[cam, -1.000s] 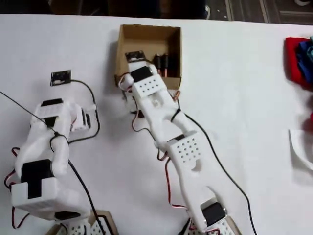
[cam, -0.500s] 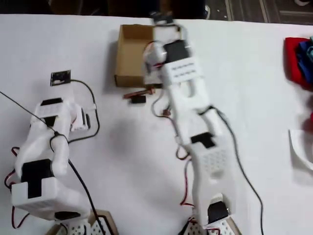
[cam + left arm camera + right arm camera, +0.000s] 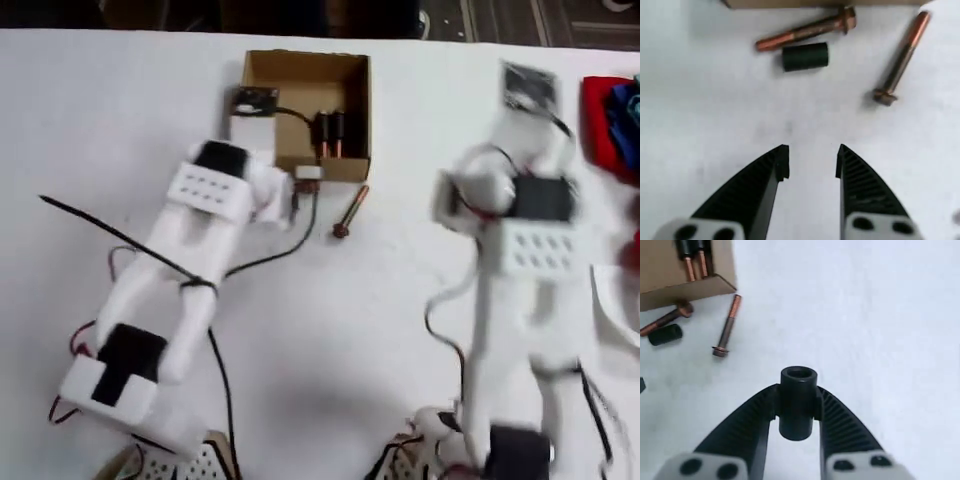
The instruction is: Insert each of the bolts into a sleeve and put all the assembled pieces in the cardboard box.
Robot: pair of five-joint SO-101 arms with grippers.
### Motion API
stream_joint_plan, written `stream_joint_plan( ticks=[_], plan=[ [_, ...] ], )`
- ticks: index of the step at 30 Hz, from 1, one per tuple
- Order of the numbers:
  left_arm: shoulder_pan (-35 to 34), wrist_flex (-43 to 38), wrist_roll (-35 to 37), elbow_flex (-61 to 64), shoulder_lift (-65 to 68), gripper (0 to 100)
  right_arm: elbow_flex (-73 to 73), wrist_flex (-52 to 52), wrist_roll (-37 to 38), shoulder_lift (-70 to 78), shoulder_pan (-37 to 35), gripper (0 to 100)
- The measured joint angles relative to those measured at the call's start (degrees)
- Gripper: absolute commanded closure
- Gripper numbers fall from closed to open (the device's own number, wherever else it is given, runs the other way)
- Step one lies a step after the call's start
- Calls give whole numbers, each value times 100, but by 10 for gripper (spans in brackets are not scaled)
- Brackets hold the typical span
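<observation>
High view gives us the layout. The left arm (image 3: 205,215) lies across the tabletop (image 3: 120,110) with its wrist at the front wall of the cardboard box (image 3: 345,75), where two assembled pieces (image 3: 330,130) are already inside. The right arm (image 3: 525,250) stands well apart, near a red cloth (image 3: 605,120) at the tabletop's edge. We judge that cloth a snag risk on that side; the bare stretch between the arms is our open room.

Left wrist view: the left claw (image 3: 812,160) is released and empty above bare tabletop. Ahead lie the loose sleeve (image 3: 805,56), the first bolt (image 3: 802,32) just beside it and close under the box wall, and the second bolt (image 3: 902,57) lying apart. We think a finger has little room by that wall, and a nudge could roll the sleeve away.

Right wrist view: the right claw (image 3: 797,405) is clenched on the held sleeve (image 3: 798,382), upright with its bore open toward us. A skewed bolt entry could twist it in the grip or jam.
</observation>
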Motion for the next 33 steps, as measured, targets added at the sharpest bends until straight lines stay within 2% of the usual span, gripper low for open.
stream_joint_plan(
  ticks=[2,4,8,11,16,22,33],
  plan=[
    [264,-510,571,62,70,826,686,-158,237,-607,492,978],
    [431,-1134,607,237,202,827,1231,-273,519,-1160,985,978],
    [607,-2321,-141,404,686,827,2145,-484,985,-2101,1732,978],
    [774,-2989,-686,404,1046,827,2769,-554,1160,-2620,2031,978],
    [1011,-3332,-879,-114,1732,828,3235,-721,1213,-3033,2374,978],
    [1081,-2462,-888,-1758,2998,828,3490,-949,1213,-3077,2426,978],
    [1081,607,-914,-5196,4949,847,3499,-1152,1213,-3077,2426,978]
  ],
)
